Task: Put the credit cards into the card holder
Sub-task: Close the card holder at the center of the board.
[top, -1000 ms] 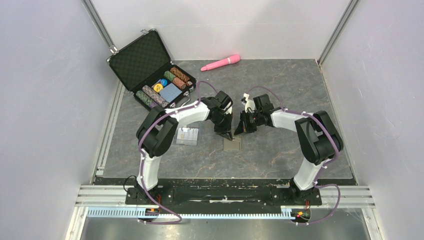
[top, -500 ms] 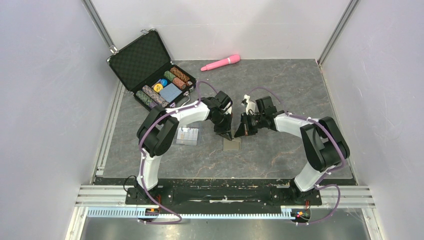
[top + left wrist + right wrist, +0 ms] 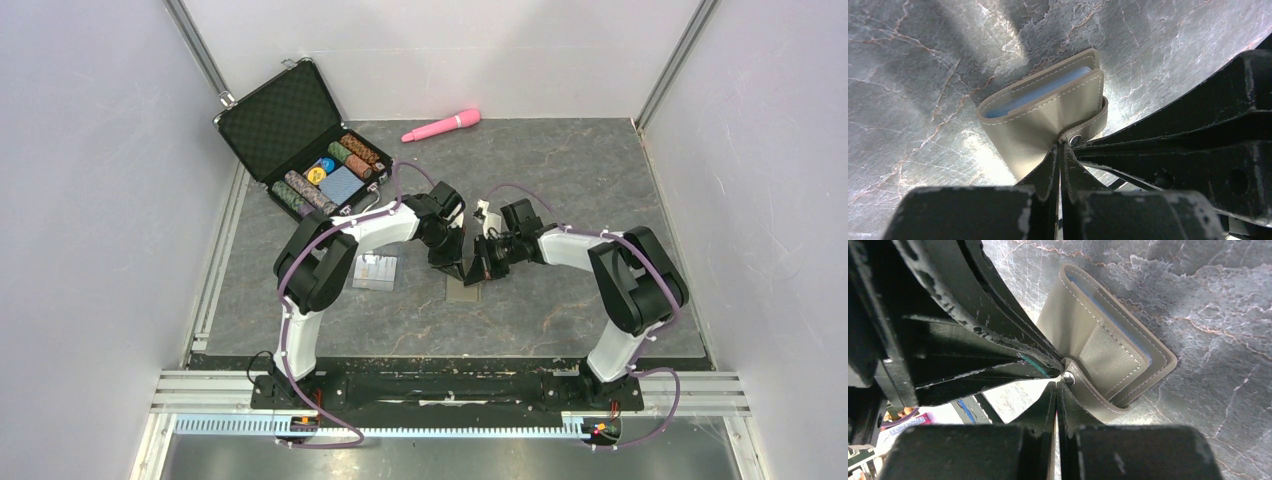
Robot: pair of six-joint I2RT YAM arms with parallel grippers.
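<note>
Down at the near middle of the grey marbled counter (image 3: pixel 560 170) lies the small khaki-tan folding card holder (image 3: pixel 1043 117). It is flat and folded over, with a sliver of light-blue lining showing between its two flaps. Its snap tab (image 3: pixel 1093 122) curls round the open edge, silver stud (image 3: pixel 1075 140) facing up.

Both arms crowd in over it. The left tool (image 3: pixel 1060 150) has its fingers pressed together, tips right at the tab beside the stud. Whether the tab is actually pinched between them, I cannot tell. The right tool (image 3: pixel 1057 390) comes in from the other side, also squeezed narrow, tips touching the tab at the same stud. The two tools meet almost nose to nose.

Just left of the holder, apart from it, the pale whitish-grey credit cards (image 3: pixel 375 272) rest on the counter near the left arm's elbow.

Further back on the left, the black hard case (image 3: pixel 280 120) stands open, with rows of poker chips (image 3: pixel 300 192) and a blue patterned deck (image 3: pixel 342 184) inside. At the far edge lies a pink cylindrical wand (image 3: pixel 440 125).
</note>
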